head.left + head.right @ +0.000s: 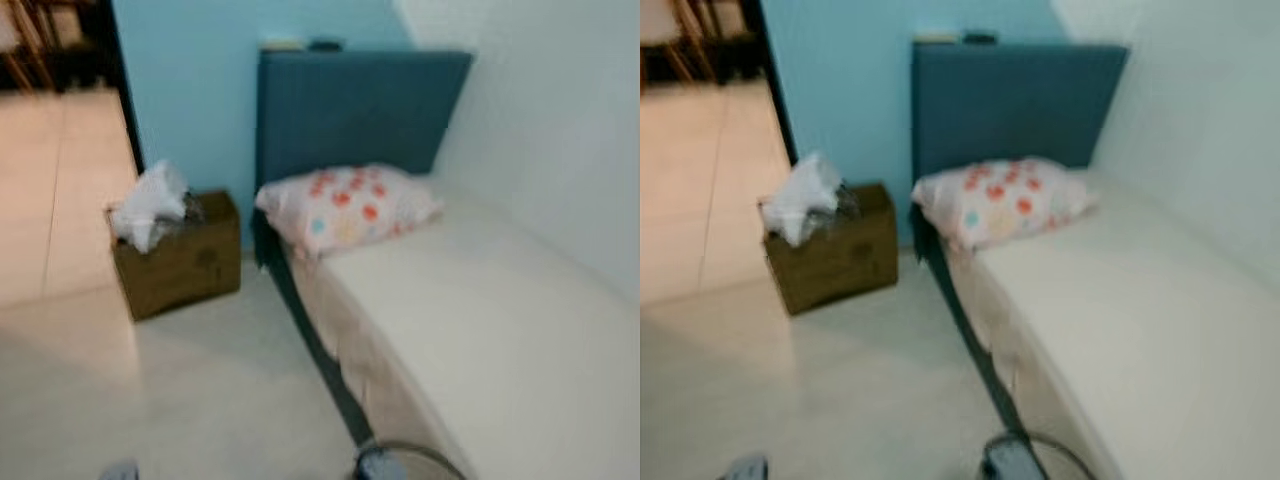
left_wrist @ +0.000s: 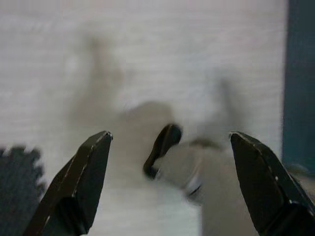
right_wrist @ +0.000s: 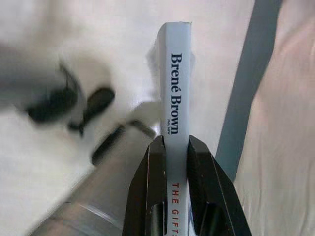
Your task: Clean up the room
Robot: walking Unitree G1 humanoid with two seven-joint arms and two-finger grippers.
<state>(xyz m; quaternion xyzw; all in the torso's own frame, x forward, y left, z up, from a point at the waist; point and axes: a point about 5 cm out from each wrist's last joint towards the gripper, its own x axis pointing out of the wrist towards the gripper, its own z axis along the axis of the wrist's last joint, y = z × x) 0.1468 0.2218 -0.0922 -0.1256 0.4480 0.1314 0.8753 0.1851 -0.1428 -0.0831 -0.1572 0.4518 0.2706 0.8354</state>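
Note:
My right gripper (image 3: 174, 142) is shut on a thin white book (image 3: 175, 73) with "Brené Brown" printed on its spine, held edge-on above the pale floor beside the bed's dark base. My left gripper (image 2: 170, 136) hangs open over the floor with nothing between its fingers. A bed (image 1: 480, 330) with a bare white mattress and a blue headboard (image 1: 350, 110) runs along the right wall. A pillow (image 1: 350, 205) with red and blue dots lies at its head. A brown cardboard box (image 1: 185, 255) holding crumpled white material (image 1: 150, 205) stands on the floor left of the bed.
Pale floor (image 1: 220, 390) lies open between the box and the bed. A doorway at the far left leads to a tiled room (image 1: 50, 170) with chair legs. Two small items (image 1: 300, 44) rest on top of the headboard. The views are blurred.

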